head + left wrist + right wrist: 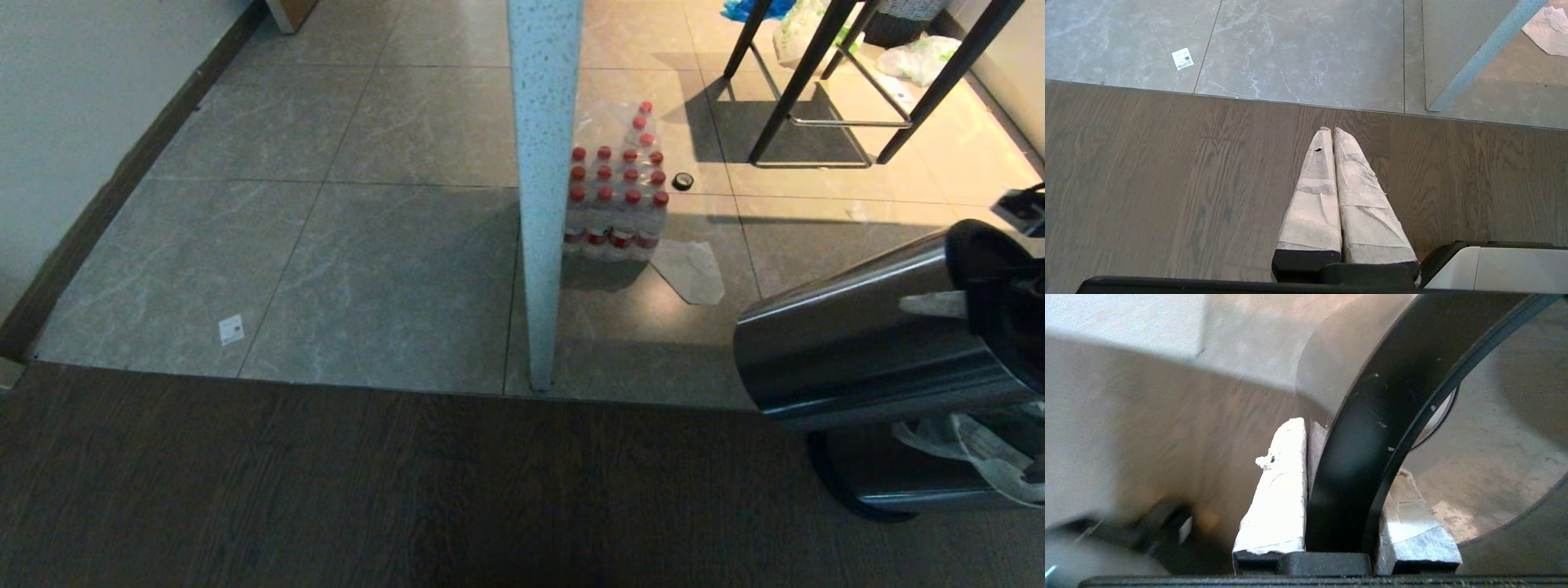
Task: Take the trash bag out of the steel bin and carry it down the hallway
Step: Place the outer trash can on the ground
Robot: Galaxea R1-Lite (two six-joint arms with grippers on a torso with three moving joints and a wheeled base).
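R gripper [1306, 465] clamped on steel bin [857, 343] rim, lifted sideways; trash bag [971, 445] not yet out, hallway carry left; L gripper [1333, 134] together, idle.

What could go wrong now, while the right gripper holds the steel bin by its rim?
The right gripper pinches only the black ring; the steel bin hangs tipped sideways and may slip. If it drops, it could land on the trash bag below. A swing might hit the white post.
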